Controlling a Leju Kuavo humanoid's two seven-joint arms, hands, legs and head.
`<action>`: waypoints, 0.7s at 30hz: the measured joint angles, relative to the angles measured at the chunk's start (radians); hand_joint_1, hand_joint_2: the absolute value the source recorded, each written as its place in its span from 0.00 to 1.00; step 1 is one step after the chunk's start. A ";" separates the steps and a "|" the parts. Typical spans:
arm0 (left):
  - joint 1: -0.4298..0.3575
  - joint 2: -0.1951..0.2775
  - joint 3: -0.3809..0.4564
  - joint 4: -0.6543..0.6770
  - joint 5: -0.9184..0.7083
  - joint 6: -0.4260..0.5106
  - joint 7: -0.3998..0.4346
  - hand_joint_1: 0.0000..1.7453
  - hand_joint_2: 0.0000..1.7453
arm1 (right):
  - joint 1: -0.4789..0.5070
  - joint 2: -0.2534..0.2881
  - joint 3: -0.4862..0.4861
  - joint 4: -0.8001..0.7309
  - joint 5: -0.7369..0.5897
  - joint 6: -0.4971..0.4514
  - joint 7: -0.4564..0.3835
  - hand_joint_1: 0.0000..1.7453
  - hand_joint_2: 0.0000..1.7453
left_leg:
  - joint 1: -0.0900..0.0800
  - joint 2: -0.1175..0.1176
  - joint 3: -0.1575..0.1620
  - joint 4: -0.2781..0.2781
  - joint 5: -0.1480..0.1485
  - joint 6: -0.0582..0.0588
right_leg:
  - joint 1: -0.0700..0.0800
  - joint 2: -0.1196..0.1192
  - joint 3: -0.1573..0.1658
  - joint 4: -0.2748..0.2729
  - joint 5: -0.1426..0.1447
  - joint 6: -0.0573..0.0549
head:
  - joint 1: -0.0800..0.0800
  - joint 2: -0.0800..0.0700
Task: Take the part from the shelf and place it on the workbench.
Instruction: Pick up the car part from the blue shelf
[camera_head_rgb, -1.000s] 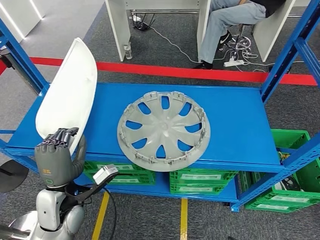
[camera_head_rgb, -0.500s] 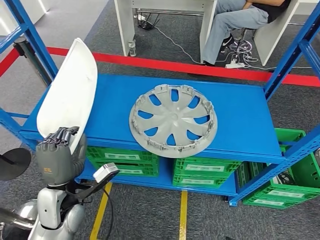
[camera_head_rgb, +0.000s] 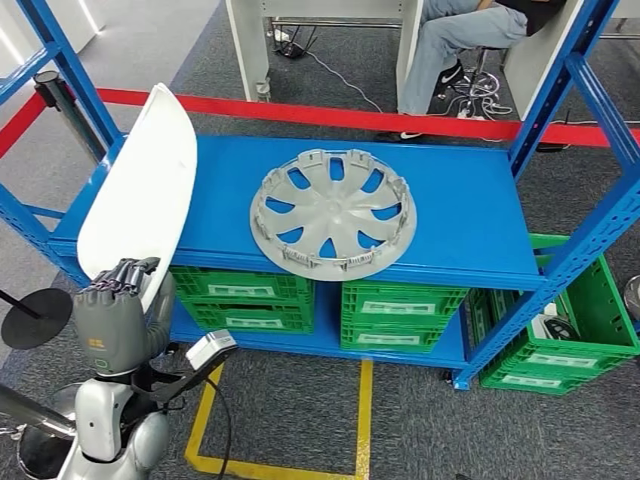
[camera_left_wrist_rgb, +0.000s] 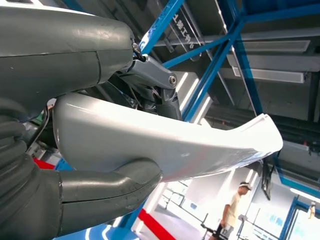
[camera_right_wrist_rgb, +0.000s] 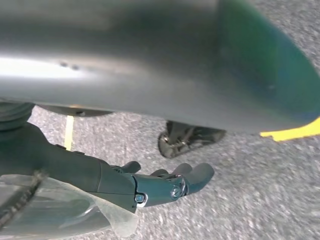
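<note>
Shelving of blue painted steel stands across the head view, its wide middle deck carrying a round silver-grey plastic wheel cover that lies flat with its clip-lined inner side up, close to the deck's front edge. The left hand, grey-backed with dark fingers, is raised at the lower left of that view and grips the bottom edge of a long, curved white plastic panel, which is the task's part; the panel rises upright from the hand and leans slightly away, its upper end overlapping the left end of the blue deck in the picture, so it is carried in the air rather than resting on the shelf. From the left wrist view the thick grey thumb presses along one face of the white panel while the darker fingers close over the other face. The right hand hangs over grey carpet with its dark fingers loosely curved and slightly apart, holding nothing. Under the deck, green plastic crates sit on the lower shelf, and another green crate stands at the right. Beyond the shelving a red barrier belt runs across, and a seated person's legs show at a white desk.
</note>
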 joint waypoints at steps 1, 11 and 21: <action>0.001 0.001 0.000 0.000 0.002 0.000 -0.002 1.00 1.00 | 0.000 0.001 0.000 0.000 0.000 0.000 0.000 0.00 0.00 | 0.003 0.000 -0.014 0.066 -0.047 -0.005 | 0.000 -0.001 -0.011 0.001 0.011 -0.002 | -0.001 0.000; 0.029 0.017 0.034 -0.024 0.053 0.000 -0.052 1.00 1.00 | 0.000 0.027 0.007 0.000 -0.001 -0.026 0.003 0.00 0.00 | 0.001 0.000 0.200 -0.143 -0.010 0.018 | 0.001 -0.002 -0.102 0.015 0.097 0.039 | 0.002 0.000; 0.056 0.021 0.068 -0.038 0.058 0.000 -0.091 1.00 1.00 | -0.002 0.042 0.016 0.003 -0.003 -0.048 -0.011 0.00 0.00 | -0.002 0.006 0.118 -0.151 0.066 0.055 | -0.002 0.005 -0.163 0.219 -0.076 0.053 | 0.016 0.000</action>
